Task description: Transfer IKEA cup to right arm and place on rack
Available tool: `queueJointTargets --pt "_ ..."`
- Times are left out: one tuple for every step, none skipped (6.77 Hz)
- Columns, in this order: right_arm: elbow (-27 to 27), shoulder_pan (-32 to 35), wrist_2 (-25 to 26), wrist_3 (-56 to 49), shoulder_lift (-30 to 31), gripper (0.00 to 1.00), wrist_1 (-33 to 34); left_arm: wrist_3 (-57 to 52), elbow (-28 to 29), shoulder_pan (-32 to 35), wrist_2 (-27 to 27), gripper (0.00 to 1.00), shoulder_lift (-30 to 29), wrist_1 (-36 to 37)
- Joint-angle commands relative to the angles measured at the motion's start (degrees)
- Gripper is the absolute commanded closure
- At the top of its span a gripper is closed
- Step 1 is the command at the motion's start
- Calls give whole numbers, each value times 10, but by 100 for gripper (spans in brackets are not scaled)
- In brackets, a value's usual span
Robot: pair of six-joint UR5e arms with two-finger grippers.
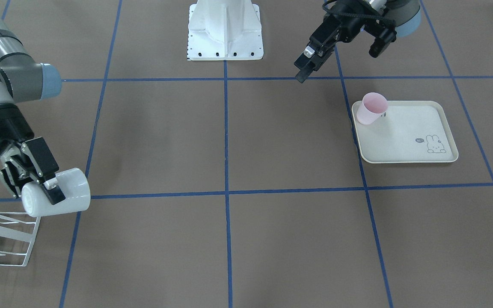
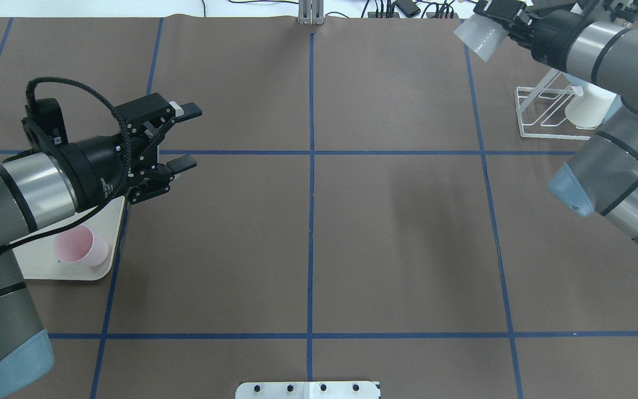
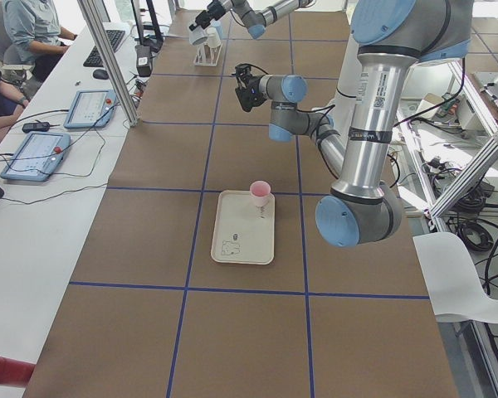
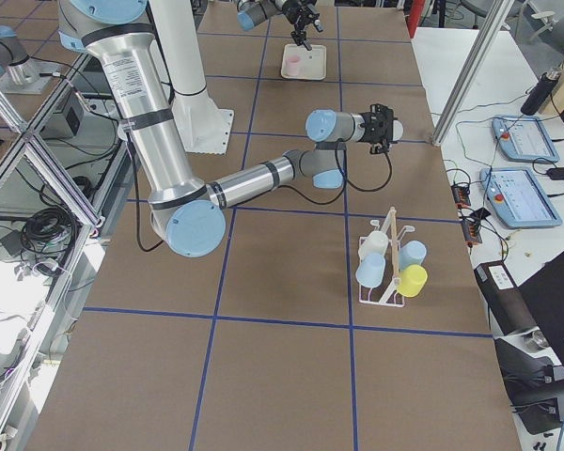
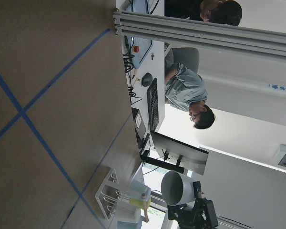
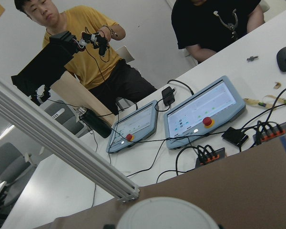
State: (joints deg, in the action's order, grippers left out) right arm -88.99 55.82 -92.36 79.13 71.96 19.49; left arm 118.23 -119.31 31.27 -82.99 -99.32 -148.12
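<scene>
White cup [image 1: 74,191] sideways between fingers [image 1: 54,193] of right tool [image 1: 45,196].

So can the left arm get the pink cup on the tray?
Probably yes. The left gripper is open and empty, up in the air close by, and the pink cup stands alone at a corner of the tray with nothing blocking it.

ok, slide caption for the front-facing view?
Right gripper holds white cup by the rack; left gripper open, empty.
</scene>
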Motion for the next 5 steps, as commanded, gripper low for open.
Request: queueJointTargets --pt "0 7 51 -146 46 100 41 -132 -34 12 -36 0 83 49" --pt "-3 7 67 -212 78 100 42 -180 -43 36 -70 0 117 53" --pt "-15 7 81 -245 95 100 41 -186 -42 61 -104 0 133 53" --pt "-28 10 82 -249 108 100 41 -186 -40 68 -116 0 135 53" --pt "-38 10 101 -273 120 100 42 -186 -37 68 -116 0 135 53"
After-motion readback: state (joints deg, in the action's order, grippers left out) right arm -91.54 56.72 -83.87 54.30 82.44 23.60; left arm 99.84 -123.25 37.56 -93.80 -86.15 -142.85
